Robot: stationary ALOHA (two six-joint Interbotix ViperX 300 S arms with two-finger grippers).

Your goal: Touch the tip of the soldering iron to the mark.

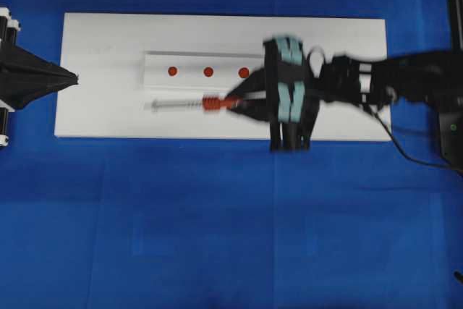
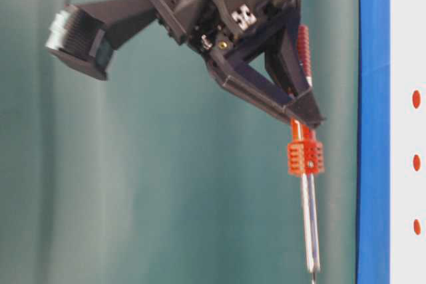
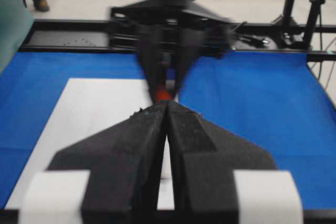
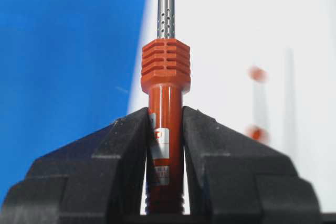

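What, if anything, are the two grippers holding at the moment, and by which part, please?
The right gripper clamps the soldering iron by its orange handle, just behind the ribbed collar. The left gripper is shut on nothing.

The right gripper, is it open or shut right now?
Shut on the soldering iron. In the right wrist view the right gripper has both black fingers pressed against the orange handle.
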